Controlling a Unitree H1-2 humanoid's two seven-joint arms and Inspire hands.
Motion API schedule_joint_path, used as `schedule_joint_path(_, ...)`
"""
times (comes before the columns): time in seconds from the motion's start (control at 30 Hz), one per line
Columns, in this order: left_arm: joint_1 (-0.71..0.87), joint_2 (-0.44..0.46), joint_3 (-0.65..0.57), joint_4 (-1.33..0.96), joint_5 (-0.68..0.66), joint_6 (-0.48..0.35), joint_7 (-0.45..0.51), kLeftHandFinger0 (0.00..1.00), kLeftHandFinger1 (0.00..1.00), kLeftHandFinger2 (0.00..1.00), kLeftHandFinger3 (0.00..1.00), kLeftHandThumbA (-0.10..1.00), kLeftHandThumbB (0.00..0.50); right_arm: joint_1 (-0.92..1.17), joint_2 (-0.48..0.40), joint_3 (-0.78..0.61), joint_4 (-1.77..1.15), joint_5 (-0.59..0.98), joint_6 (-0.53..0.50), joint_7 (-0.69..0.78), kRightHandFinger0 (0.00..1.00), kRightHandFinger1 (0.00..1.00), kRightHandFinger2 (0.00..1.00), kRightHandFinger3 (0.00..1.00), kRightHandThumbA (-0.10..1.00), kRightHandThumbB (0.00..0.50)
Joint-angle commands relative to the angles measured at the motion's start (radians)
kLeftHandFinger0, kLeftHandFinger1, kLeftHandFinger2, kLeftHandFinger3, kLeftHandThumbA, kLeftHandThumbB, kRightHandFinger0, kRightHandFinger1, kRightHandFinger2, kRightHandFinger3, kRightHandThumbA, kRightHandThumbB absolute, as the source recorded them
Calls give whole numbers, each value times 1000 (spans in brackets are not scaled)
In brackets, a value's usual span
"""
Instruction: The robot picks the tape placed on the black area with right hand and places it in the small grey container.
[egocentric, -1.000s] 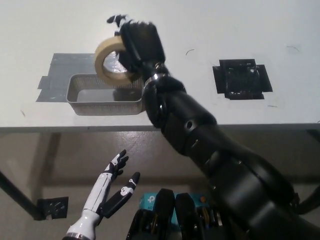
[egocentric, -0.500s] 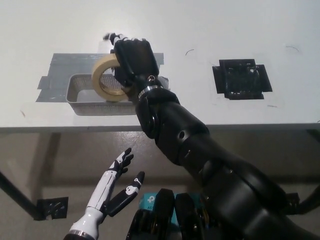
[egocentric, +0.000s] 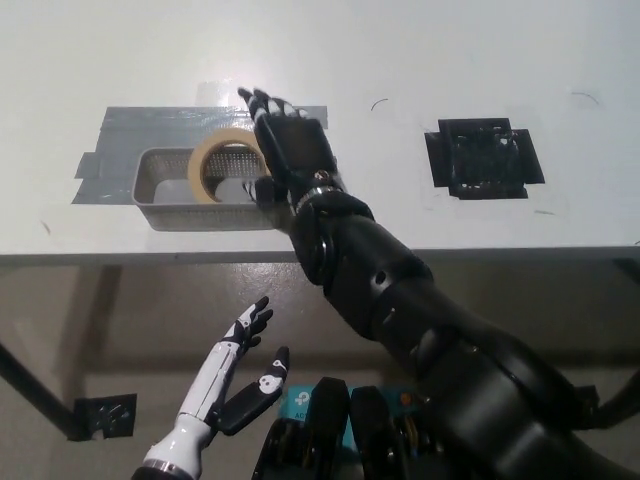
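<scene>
One roll of beige masking tape (egocentric: 222, 163), one small grey mesh container (egocentric: 150, 196) and one black taped square (egocentric: 484, 158) are what you have on the white table (egocentric: 400, 60). You see the tape standing on edge inside the container at centre left, where half a second ago it hung above the rim in the black right hand (egocentric: 292, 148). That hand now sits just right of the roll with fingers spread, holding nothing. Your white left hand (egocentric: 238, 365) rests at lower left, fingers apart, below the table's near edge. Open tabletop lies between container and black square.
</scene>
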Motion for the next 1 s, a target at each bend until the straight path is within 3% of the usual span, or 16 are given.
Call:
schedule_joint_path(0.0,-22,-4,-4,-32,10,1,-1,985,1000,1000,1000,536,12,-50,-45,34,-60,-7,-44,137,1000,1000,1000,1000,1000,405)
schedule_joint_path(0.07,-29,-1,-5,-25,7,-9,-5,977,1000,1000,1000,530,19,-52,-72,41,-106,1,-51,187,1000,1000,1000,1000,1000,421)
schedule_joint_path(0.17,-29,-1,0,-14,-3,-25,-3,959,1000,1000,1000,508,24,-28,-124,19,-228,40,-66,283,1000,1000,1000,1000,988,404)
schedule_joint_path(0.27,-21,2,0,-9,0,-26,0,955,1000,1000,1000,515,41,32,-212,-34,-463,119,-53,408,1000,1000,1000,1000,1000,432)
schedule_joint_path(0.33,-8,5,3,-17,-3,-22,-2,960,1000,1000,1000,531,39,77,-258,-80,-624,196,-15,497,1000,1000,1000,1000,1000,455)
schedule_joint_path(0.43,-10,11,14,-21,-11,-16,-3,978,1000,1000,1000,532,29,151,-310,-200,-867,400,45,615,1000,1000,1000,1000,1000,426)
schedule_joint_path(0.5,-6,13,23,-13,-22,-18,-3,1000,1000,1000,1000,524,23,251,-350,-270,-1110,542,182,688,1000,1000,1000,1000,1000,448)
schedule_joint_path(0.57,1,14,31,-11,-29,-18,-1,1000,1000,1000,1000,505,0,352,-396,-285,-1294,581,218,694,1000,1000,1000,1000,1000,429)
schedule_joint_path(0.77,-5,4,61,17,-38,-57,31,985,1000,1000,1000,555,0,567,-483,-347,-1596,698,281,697,1000,1000,1000,1000,1000,383)
schedule_joint_path(0.83,-8,3,71,24,-44,-52,34,993,1000,1000,1000,599,0,670,-504,-394,-1668,777,264,675,1000,1000,1000,1000,942,366)
schedule_joint_path(0.87,-7,4,75,23,-48,-50,33,1000,1000,1000,1000,631,8,715,-505,-417,-1690,830,255,668,1000,1000,1000,1000,906,324)
schedule_joint_path(0.97,-8,7,91,33,-65,-57,32,1000,1000,1000,1000,696,27,854,-513,-450,-1750,891,205,640,1000,1000,1000,1000,1000,291)
